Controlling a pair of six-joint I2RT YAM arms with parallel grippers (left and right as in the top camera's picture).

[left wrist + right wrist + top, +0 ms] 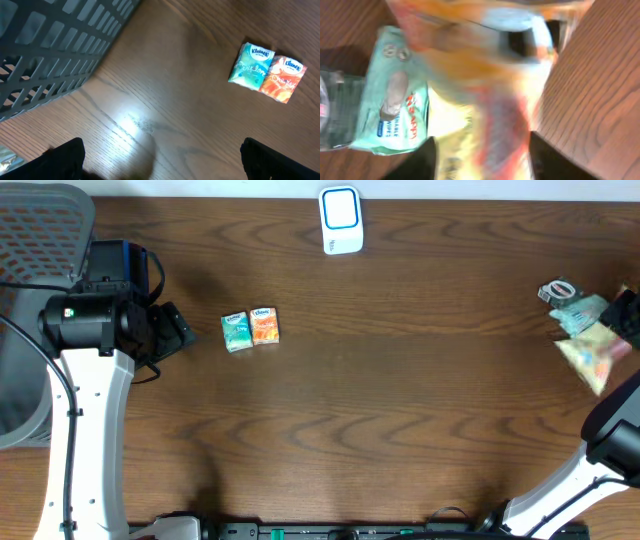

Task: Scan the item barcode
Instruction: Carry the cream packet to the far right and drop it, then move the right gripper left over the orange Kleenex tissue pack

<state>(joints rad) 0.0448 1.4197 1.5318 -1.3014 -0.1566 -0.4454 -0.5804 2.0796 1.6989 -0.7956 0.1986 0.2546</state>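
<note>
The table (400,410) holds a grey basket (50,55) at its left, where the left gripper (162,156) gapes empty. Nothing lies before the scanner (340,220). At the right edge a blurred yellow-orange packet (495,100) sits between the fingers of the right gripper (485,157) — grasped or released, I cannot tell. Two tissue packs (237,331) mid-table probably await scanning.
</note>
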